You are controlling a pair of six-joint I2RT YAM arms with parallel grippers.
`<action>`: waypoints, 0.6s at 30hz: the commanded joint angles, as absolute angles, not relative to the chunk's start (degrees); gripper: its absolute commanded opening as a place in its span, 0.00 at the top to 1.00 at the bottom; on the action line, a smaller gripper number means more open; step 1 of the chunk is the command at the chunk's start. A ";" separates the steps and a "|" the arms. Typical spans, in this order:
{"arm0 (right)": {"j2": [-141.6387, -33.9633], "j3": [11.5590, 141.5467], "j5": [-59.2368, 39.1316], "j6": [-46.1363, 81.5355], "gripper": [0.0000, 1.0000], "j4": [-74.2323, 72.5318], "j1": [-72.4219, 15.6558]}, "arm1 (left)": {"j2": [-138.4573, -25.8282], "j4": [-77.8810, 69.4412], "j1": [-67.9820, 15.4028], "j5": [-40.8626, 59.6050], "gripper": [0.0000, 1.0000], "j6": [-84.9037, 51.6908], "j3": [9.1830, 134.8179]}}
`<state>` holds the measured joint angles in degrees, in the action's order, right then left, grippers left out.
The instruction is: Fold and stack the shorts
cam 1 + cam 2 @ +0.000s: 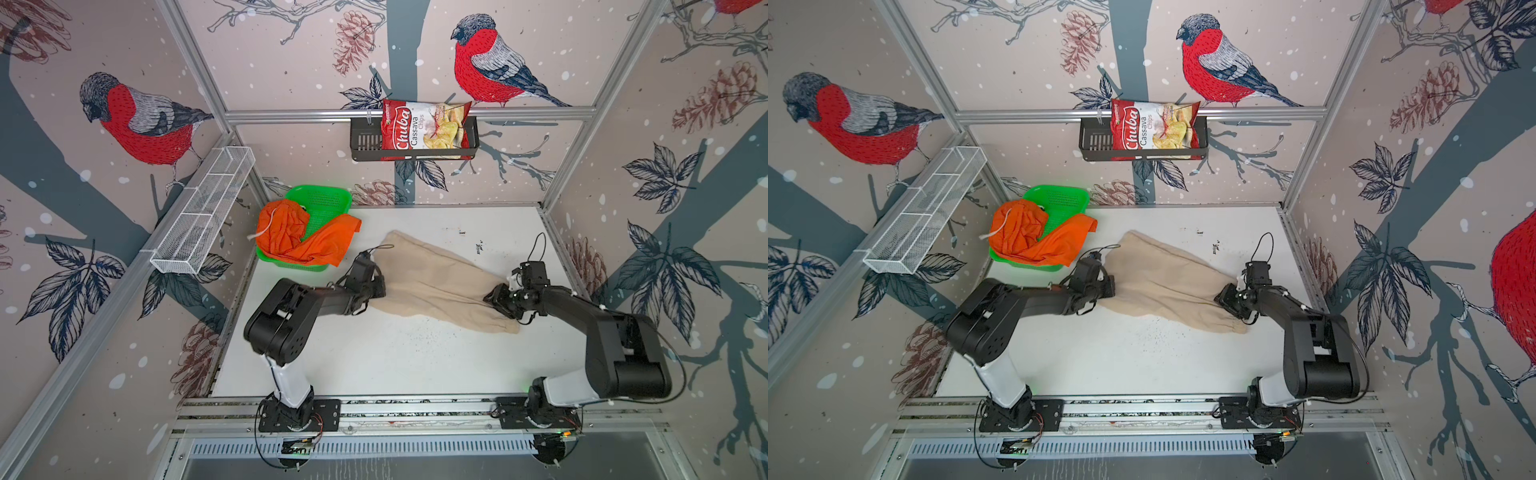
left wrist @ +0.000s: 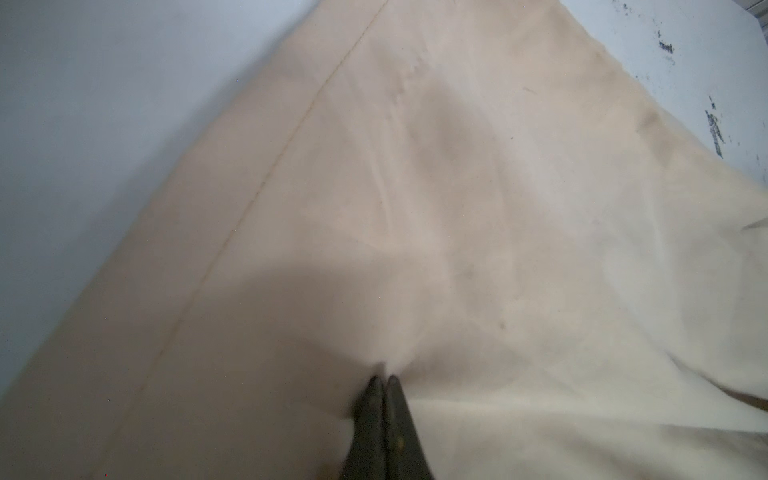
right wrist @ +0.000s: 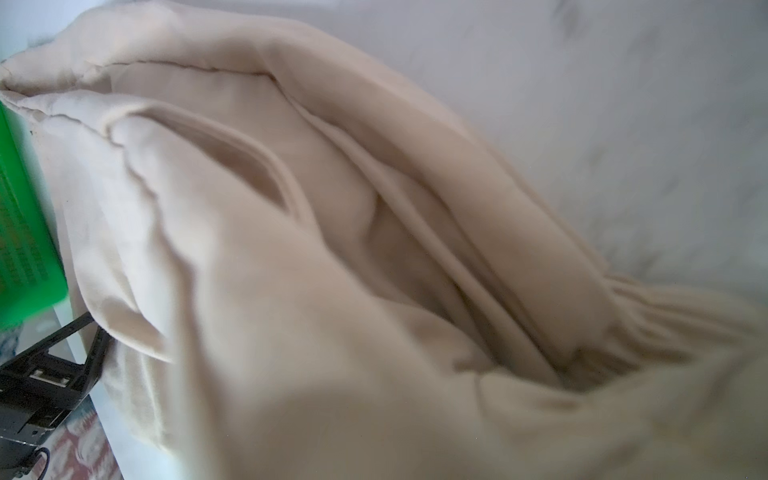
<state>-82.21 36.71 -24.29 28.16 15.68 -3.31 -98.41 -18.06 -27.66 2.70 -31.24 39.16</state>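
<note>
Both ends of beige shorts (image 1: 436,278) attended: left pincer (image 2: 384,377) pressed together, apparently pinching cloth; right pincer (image 1: 498,301) at gathered end, grip cannot tell.

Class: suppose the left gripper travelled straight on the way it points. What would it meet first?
The beige shorts: the left gripper is shut on that cloth, which likely covers its whole path ahead in the wrist view.
</note>
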 commanded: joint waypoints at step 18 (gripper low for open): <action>-74.00 43.95 -25.33 22.20 0.31 22.54 13.96 | -84.05 -1.56 -26.18 4.28 0.37 3.61 53.42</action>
<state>-72.01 44.47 -23.09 23.88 22.31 12.91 -81.62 -3.75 -27.33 3.40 -6.90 49.93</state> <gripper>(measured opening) 0.687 0.624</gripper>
